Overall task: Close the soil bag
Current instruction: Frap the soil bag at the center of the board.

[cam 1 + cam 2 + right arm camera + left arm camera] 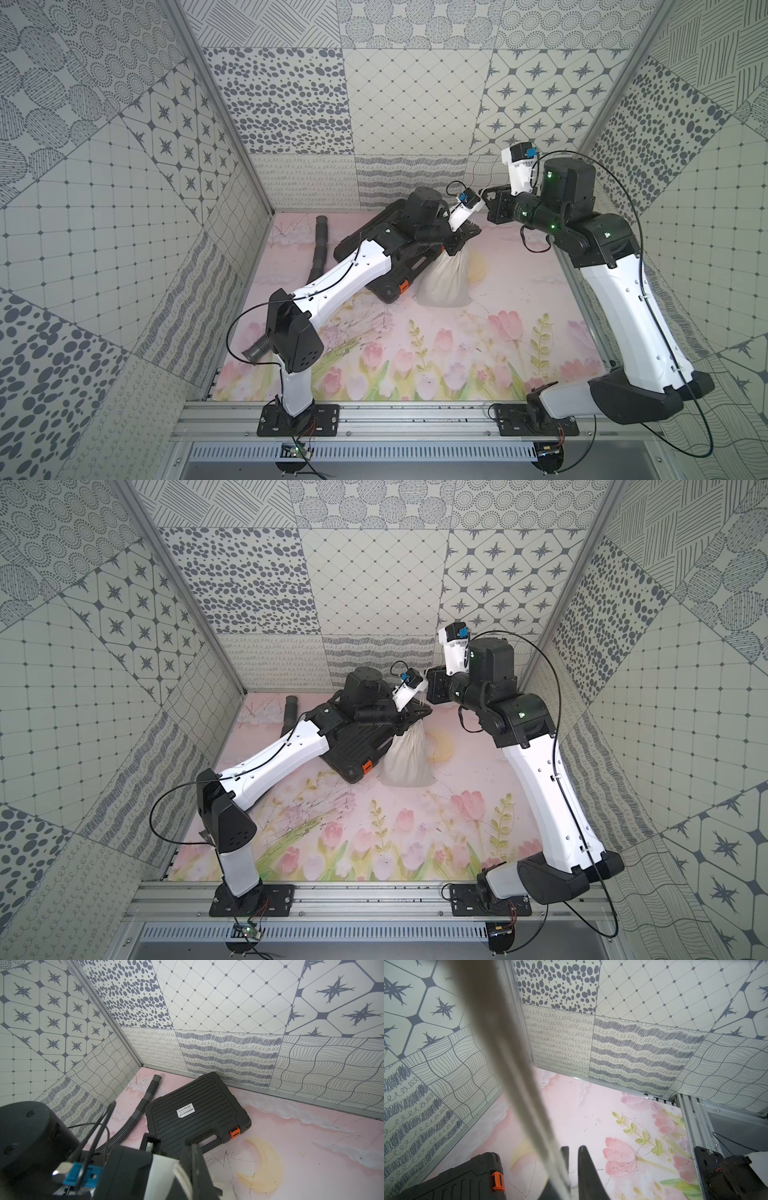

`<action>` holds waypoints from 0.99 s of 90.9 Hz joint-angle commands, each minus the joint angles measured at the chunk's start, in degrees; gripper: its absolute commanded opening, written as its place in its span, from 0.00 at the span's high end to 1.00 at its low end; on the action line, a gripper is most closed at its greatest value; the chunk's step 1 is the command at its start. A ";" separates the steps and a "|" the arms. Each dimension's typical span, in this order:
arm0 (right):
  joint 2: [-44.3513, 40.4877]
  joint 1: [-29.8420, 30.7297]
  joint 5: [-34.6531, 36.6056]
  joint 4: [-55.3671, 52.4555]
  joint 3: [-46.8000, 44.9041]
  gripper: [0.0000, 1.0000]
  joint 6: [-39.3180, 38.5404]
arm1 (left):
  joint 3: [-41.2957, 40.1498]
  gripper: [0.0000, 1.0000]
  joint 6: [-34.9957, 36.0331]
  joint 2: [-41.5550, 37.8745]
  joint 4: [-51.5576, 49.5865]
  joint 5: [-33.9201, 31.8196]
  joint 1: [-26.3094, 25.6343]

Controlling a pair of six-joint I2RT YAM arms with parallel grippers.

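Note:
The off-white soil bag (442, 282) (408, 762) stands upright on the flowered mat, touching the black case. My left gripper (453, 249) (401, 729) is at the bag's gathered neck, its fingers drawn close with a narrow gap at the tips (573, 1148). The bag's white cords (512, 1064) run up past the left wrist camera as a blurred strip. My right gripper (484, 193) (428, 673) hangs above and behind the bag with its jaws shut (193, 1146), and the white cords (179, 1172) come out beside them.
A black ribbed case (197, 1109) (390, 286) with orange latches lies behind and left of the bag, under the left arm. A grey corrugated hose (145, 1101) (320, 241) runs along the left side. The back wall stands close behind.

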 commanded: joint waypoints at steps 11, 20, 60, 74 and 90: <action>0.29 0.58 -1.19 7.41 4.43 1.00 0.42 | -4.41 0.84 2.16 -0.20 -1.92 -0.39 -1.13; 0.80 0.57 -1.26 7.39 5.25 1.00 0.63 | -6.45 0.92 2.53 -0.76 -1.67 -2.72 -1.24; -0.16 0.33 6.20 4.82 8.76 1.00 -1.93 | -8.56 1.00 9.91 -4.15 -10.95 -14.46 -1.26; 0.22 0.06 10.85 3.14 10.28 1.00 -3.38 | -9.28 1.00 11.78 -5.35 -17.85 -17.32 -1.36; 0.18 -0.05 14.90 2.89 10.06 1.00 -3.56 | -12.41 1.00 13.00 -7.73 -21.86 -18.57 -1.49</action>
